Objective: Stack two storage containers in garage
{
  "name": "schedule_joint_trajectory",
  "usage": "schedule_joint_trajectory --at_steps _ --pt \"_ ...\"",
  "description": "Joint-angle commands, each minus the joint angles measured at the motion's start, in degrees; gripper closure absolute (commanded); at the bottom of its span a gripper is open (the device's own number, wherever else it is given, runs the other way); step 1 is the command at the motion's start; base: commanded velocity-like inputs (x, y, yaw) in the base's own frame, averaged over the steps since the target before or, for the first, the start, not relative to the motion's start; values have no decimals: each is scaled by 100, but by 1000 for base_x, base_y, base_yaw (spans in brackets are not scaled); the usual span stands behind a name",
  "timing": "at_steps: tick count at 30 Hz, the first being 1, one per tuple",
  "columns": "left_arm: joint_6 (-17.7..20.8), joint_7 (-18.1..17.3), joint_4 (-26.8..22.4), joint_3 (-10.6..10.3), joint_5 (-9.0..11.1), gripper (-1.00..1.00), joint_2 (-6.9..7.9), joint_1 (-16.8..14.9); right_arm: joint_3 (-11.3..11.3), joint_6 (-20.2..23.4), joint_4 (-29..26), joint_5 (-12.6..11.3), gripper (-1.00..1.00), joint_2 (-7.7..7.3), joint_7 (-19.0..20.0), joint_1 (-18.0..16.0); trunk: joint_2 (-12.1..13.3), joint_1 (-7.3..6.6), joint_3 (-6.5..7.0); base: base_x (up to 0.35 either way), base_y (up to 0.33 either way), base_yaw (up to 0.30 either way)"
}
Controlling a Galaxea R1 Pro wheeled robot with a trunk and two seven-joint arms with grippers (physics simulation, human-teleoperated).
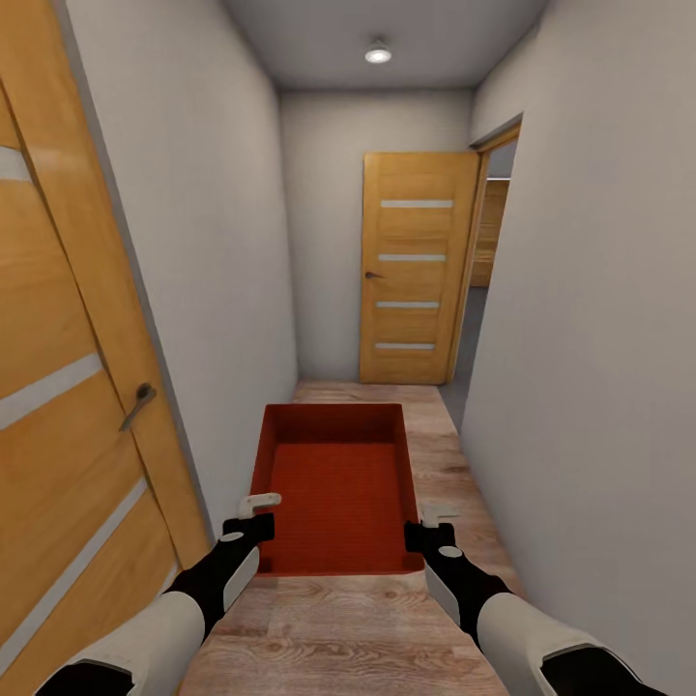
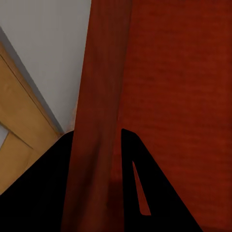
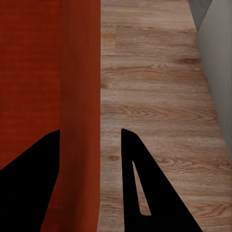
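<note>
Carrying: you had one storage container point(image 1: 336, 483) held out in front of you between both arms, open side up, nothing in it
Where it was: in a narrow hallway with white walls point(image 1: 590, 319) either side, over the light wood-plank floor point(image 1: 358, 638), closer to the left wall
Left gripper point(image 1: 253, 515): you had it on the bin's left wall near the closest corner; in the left wrist view that red wall point(image 2: 99, 121) ran right between the two dark fingers point(image 2: 154, 193), so it was pinching the wall
Right gripper point(image 1: 432, 522): same deal on the right wall; in the right wrist view the wall point(image 3: 79, 116) sat between the fingers point(image 3: 150, 188), one inside the bin and one outside over the planks, clamped on it
Left side: a wooden door point(image 1: 68, 387) with pale stripes and a metal handle point(image 1: 138, 401) was close beside your left arm
Ahead: another wooden door point(image 1: 416, 271) stood swung open at the far end, next to a doorway on the right with grey floor past it
Ceiling: one round light point(image 1: 378, 53) was on
</note>
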Motion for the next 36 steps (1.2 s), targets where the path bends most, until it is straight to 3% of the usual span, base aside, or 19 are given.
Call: schedule_joint_trajectory --at_steps 1,36 --pt "-256 140 -26 306 -77 100 246 -8 53 -18 16 -107 100 -2 -26 -1 -12 3 -12 2 0 0" --pt "-252 149 -14 308 -77 100 244 -8 51 -18 16 -107 100 -2 -26 -1 -12 3 -12 300 0 -28"
